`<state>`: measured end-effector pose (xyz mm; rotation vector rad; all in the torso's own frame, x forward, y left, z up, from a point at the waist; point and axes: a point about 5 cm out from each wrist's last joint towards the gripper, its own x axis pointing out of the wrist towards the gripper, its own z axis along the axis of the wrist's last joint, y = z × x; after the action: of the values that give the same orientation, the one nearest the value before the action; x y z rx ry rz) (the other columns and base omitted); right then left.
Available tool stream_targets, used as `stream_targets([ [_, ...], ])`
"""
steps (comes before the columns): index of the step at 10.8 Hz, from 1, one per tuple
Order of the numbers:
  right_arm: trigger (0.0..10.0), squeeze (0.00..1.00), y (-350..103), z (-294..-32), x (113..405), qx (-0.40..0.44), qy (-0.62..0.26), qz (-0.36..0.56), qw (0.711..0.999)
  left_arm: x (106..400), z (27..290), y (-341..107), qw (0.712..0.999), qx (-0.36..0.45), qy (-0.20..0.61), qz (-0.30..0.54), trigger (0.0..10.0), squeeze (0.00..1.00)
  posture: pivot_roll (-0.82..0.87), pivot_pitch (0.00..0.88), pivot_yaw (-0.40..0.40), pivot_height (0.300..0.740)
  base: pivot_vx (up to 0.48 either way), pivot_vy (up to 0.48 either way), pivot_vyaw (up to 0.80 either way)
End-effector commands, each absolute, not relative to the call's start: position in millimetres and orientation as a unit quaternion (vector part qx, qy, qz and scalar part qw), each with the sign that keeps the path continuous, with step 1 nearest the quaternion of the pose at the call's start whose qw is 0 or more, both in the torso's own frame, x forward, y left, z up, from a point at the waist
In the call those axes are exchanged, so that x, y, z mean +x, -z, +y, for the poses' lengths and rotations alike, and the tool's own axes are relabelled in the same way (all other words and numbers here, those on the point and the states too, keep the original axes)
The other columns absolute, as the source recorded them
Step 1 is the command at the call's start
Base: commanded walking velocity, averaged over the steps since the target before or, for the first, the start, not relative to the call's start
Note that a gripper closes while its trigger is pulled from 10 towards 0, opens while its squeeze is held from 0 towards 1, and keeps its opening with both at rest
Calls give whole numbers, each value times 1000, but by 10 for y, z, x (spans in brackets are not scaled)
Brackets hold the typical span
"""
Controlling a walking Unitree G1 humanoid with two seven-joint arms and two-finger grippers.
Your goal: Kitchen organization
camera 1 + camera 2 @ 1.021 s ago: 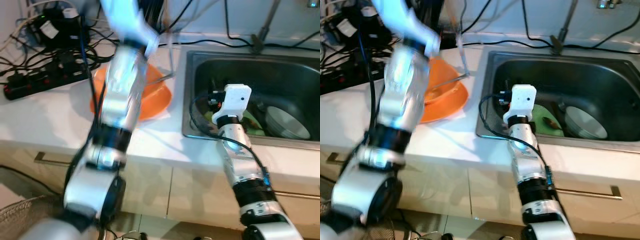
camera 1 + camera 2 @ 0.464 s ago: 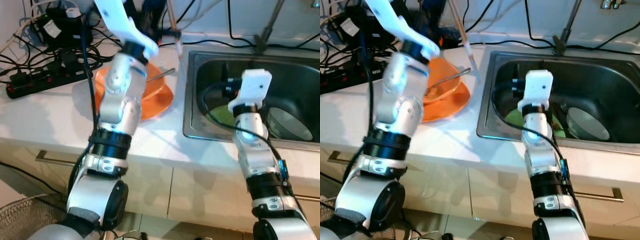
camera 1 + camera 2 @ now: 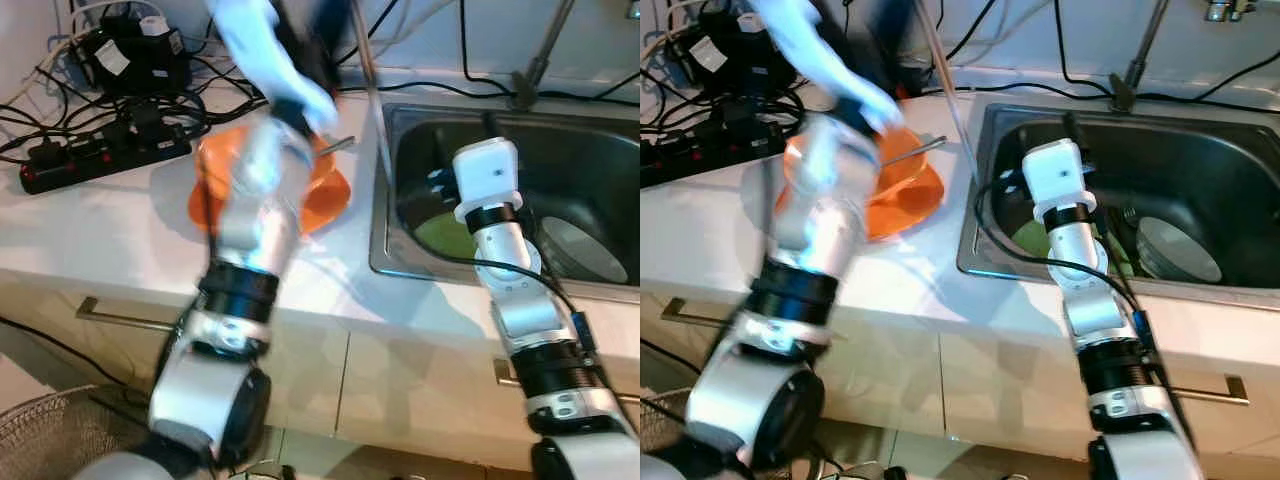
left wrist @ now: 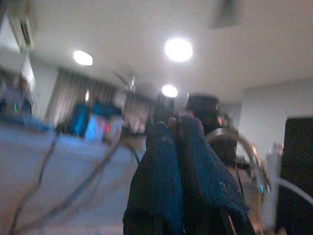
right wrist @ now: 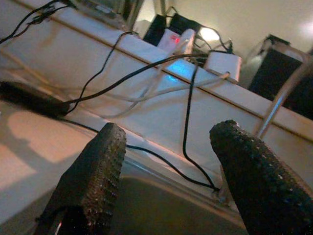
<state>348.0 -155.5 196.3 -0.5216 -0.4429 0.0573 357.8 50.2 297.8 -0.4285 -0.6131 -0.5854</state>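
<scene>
Swinging in a blur above the orange bowl on the white surface, the left pincer is about as high as half a second ago and now carries a long thin stick clamped between closed fingers, its tip hanging near the sink edge. Right pincer: raised slightly over the sink, fingers wide and empty, above the green item and steel dish. Judged: stick in transit, sink contents unsorted.

One orange bowl, one sink, one green plate, one power strip
</scene>
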Motion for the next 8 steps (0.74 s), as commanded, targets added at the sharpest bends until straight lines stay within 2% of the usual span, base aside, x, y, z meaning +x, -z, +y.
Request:
stream_targets([
  [1,10000,0,-1974,-1475,3463,-279,-58,-225,932,3578,474,-2982,889,-200,287,-296,10000,0,-23,1,37,740,0,0,0],
  [3,10000,0,-1916,-1389,3399,-289,-128,-215,924,3594,438,-3020,887,-187,290,-306,10000,0,-23,8,38,740,0,0,0],
  [8,10000,0,-1909,-1411,3301,-221,-196,-198,935,3601,383,-3028,887,-154,291,-323,10000,0,-30,19,39,740,0,0,0],
])
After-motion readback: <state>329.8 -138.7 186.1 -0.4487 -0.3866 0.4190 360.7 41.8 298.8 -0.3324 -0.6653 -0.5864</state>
